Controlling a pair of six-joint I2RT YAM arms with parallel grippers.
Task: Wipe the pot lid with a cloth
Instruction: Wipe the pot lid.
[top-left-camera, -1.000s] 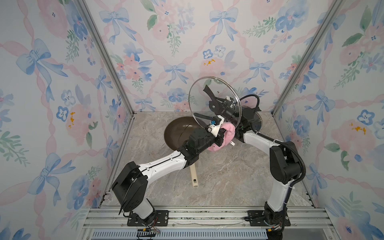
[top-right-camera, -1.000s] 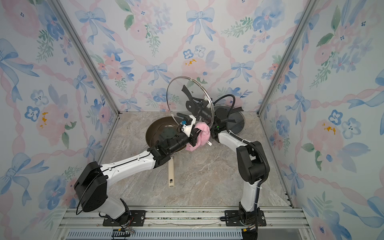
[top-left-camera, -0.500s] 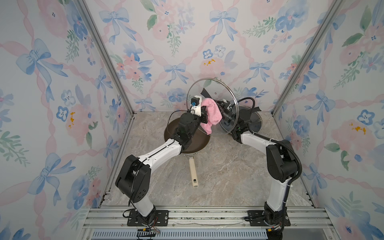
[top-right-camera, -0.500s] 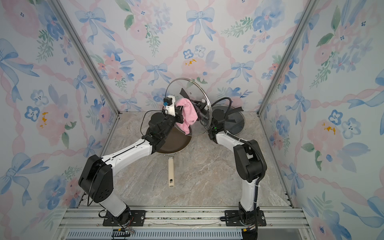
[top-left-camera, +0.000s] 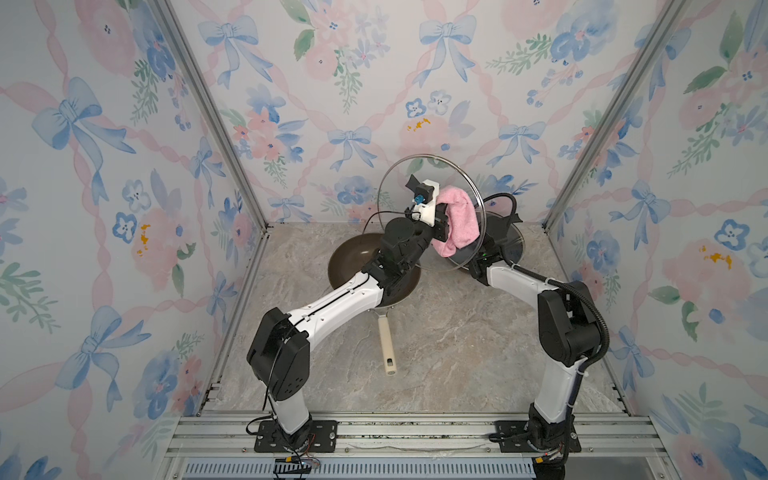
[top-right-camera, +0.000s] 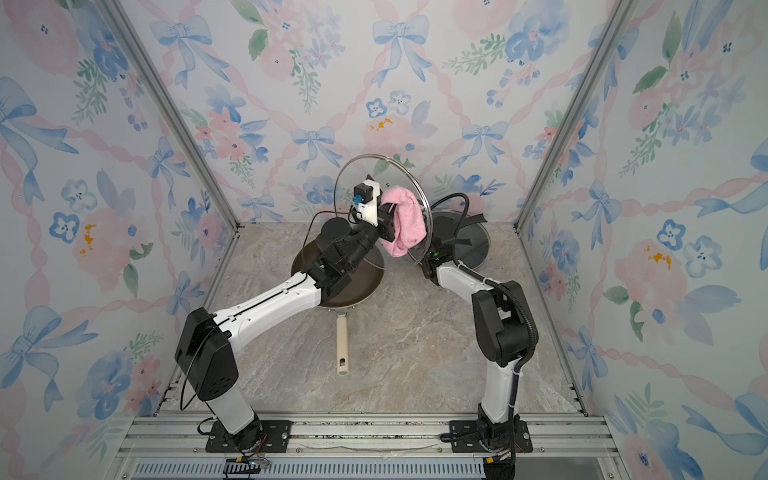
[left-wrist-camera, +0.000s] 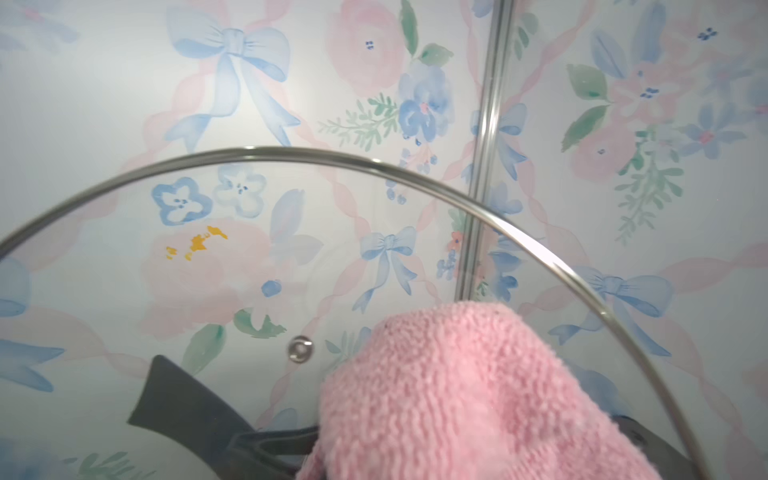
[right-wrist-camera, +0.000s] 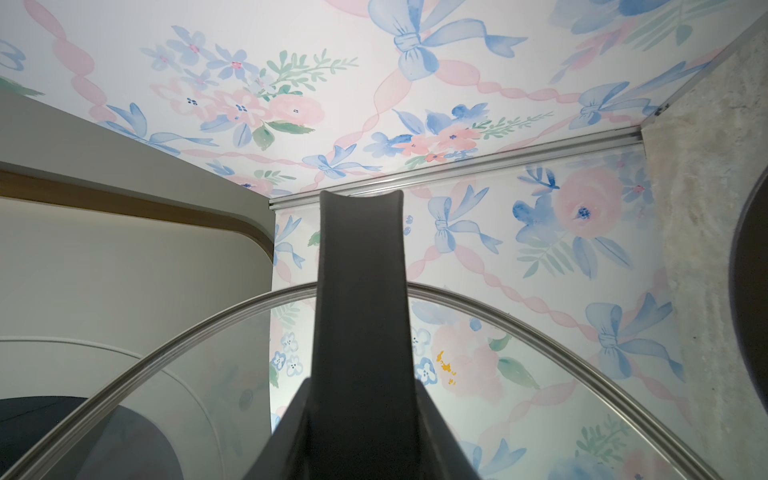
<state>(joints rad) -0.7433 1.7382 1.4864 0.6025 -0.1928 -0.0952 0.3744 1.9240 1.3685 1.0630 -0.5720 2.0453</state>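
Fuzzy cloth (top-left-camera: 459, 220), glossy glass lid (top-left-camera: 398, 185) with shiny metal rim (left-wrist-camera: 249, 150).

My cloth (top-left-camera: 459, 220) is fuzzy pink; the pot lid (top-left-camera: 395, 187) clear glass, silver-rimmed. The pan (top-left-camera: 349, 257) looks dark brown, I think, cream-handled, on a grey marbled surface (top-left-camera: 457, 353).

floral bow wallpaper walls (top-left-camera: 353, 83), metal corner posts (top-left-camera: 219, 124), marbled grey floor (top-left-camera: 457, 353)

The tips of the left gripper (top-left-camera: 448, 224) are buried in the cloth (top-left-camera: 459, 216), the right gripper (right-wrist-camera: 361, 453) is mostly masked by cloth and pot lid (top-left-camera: 399, 183) in both top views, the lid's rim is cropped in both wrist views, and the pan (top-left-camera: 353, 257) is half covered by the left arm (top-left-camera: 340, 299).
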